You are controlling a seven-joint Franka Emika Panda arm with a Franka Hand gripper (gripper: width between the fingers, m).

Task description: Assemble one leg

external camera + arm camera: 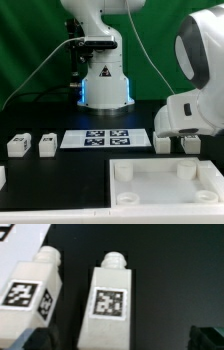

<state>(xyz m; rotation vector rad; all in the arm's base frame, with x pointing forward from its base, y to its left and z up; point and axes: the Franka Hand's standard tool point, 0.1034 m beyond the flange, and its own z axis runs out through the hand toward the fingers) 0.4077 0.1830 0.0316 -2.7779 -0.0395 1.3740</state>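
Leg (112, 297), a stubby white tagged post, lies on the black table (40, 172) under the gripper (122, 337), whose dark fingertips (210, 334) stand spread wide either side, gripping nothing. A second leg (35, 290) lies just beside it, crowding one fingertip. In the exterior view, the arm (195, 75) looms over this pair at the right, beside the marker board (105, 138) and behind the panel (165, 185); two more legs (17, 145) sit well apart at the left.
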